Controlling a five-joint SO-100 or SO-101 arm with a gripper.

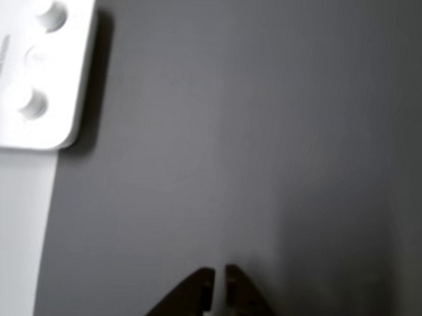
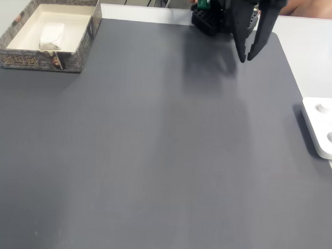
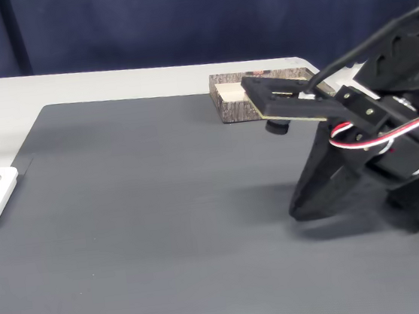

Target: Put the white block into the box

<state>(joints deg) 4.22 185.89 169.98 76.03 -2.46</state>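
- Dark grey mat [image 2: 154,146] spread across a pale table [image 3: 6,97], deep blue curtain [image 3: 178,16] behind in a fixed view.
- Top left corner of the mat in a fixed view: the box [image 2: 75,57], speckled brown-grey rim, pale beige inside.
- Inside it, midway across, the white block [image 2: 51,35], lying flat on the floor of the box, close against the near wall.
- Long axis of the white block running roughly from the near wall to the far wall in that view, slightly tilted; edges too soft to say more.
- Right edge of the mat, half off it: flat white device [image 2: 324,131] with round dimples; also seen top left in the other view [image 1: 37,59].
- Black arm at the far edge, gripper [image 2: 250,52] hanging tips-down above bare mat, well apart from the box.
- Jaws nearly together, just a slim gap between the tips, gripper [image 1: 220,274] holding nothing.
- In a fixed view, arm body [image 3: 375,146] with red and white wires standing in front of the box [image 3: 233,101], hiding most of it.
- Nothing else on the mat between gripper and box.
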